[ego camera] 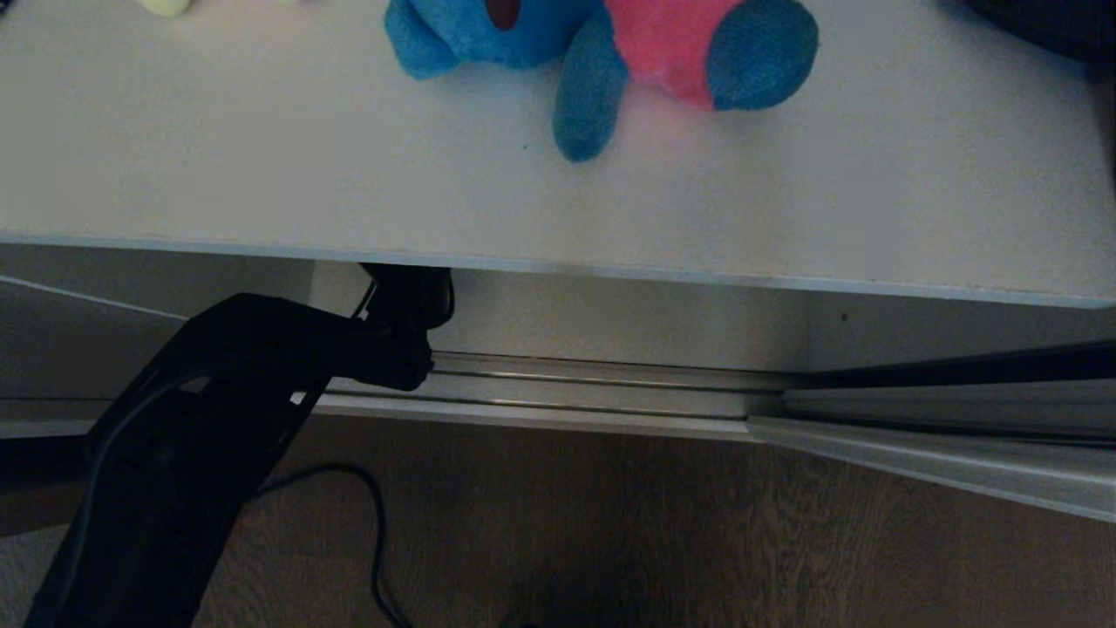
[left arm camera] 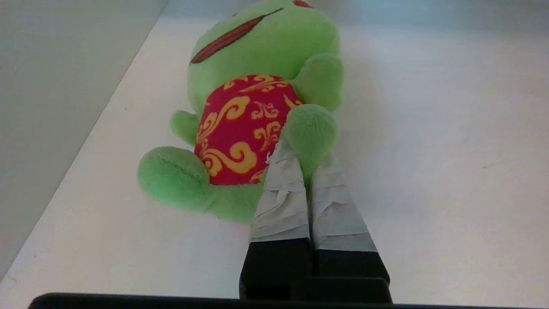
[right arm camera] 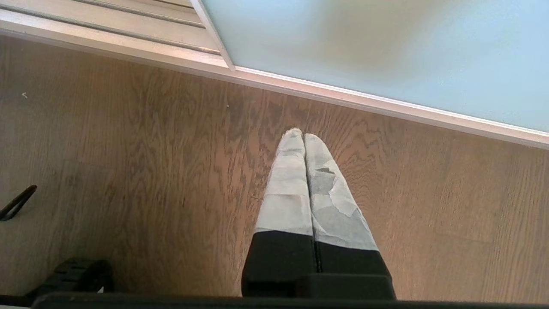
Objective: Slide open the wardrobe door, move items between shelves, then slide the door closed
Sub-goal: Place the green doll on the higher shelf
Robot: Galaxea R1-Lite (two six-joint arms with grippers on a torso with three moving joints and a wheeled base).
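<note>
Below, pale lower shelf [left arm camera: 429, 150], left gripper [left arm camera: 306, 150] clenched on green plush frog [left arm camera: 257, 86], right gripper [right arm camera: 303, 137] clenched over wood-grain floor [right arm camera: 128, 171].

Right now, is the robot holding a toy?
Yes. The left gripper pinches the green frog plush by one foot. The right gripper holds nothing.

Upper shelf [ego camera: 261, 157]: blue-pink plush [ego camera: 610, 52] lying on it. Lower shelf [left arm camera: 429, 128]: green frog plush [left arm camera: 257, 107].
</note>
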